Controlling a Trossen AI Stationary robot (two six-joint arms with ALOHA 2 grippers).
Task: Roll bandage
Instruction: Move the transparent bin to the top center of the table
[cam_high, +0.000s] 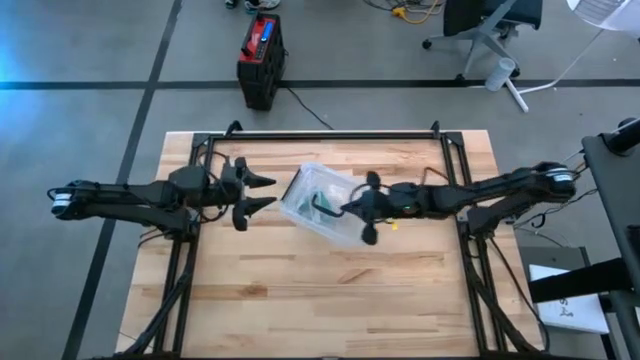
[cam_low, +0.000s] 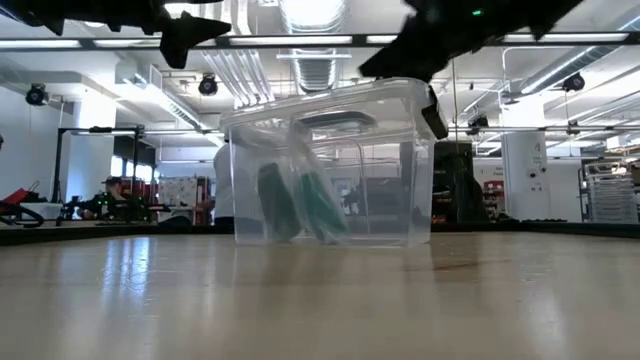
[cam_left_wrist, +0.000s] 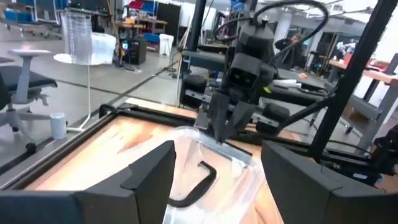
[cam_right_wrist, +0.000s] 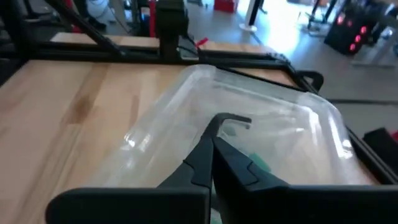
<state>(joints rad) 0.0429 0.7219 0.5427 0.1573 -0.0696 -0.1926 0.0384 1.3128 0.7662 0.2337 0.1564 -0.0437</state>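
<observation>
High view: clear plastic lidded box (cam_high: 322, 205) sits on the light wooden surface (cam_high: 330, 300), nearer the far edge than the near edge, roughly midway between the side edges, turned at an angle to them. A dark curved handle (cam_high: 325, 207) shows on its lid, with something green beneath. Left gripper (cam_high: 262, 193) is beside the box on its left, apart from it, fingers spread. Right gripper (cam_high: 345, 208) reaches over the box from the right, fingers pressed together at the lid handle.

Low view: box (cam_low: 330, 165) stands flat on the surface (cam_low: 320, 300). Inside, a dark upright item (cam_low: 277, 203) and a green item (cam_low: 322, 205) lean side by side; whether either is the bandage cannot be told. Both arms are dark shapes above; the right one hangs over the box's top right.

Left wrist view: own two dark fingers (cam_left_wrist: 152, 171) stand wide apart, framing the box lid (cam_left_wrist: 211, 168) and handle (cam_left_wrist: 196, 183). Right gripper (cam_left_wrist: 222, 134) points down at the lid's far rim, fingers together.

Right wrist view: own fingers (cam_right_wrist: 214, 158) closed to a point over the lid, the tip at the dark handle (cam_right_wrist: 230, 120); contact with it cannot be told. Green (cam_right_wrist: 261, 165) shows through the lid.
</observation>
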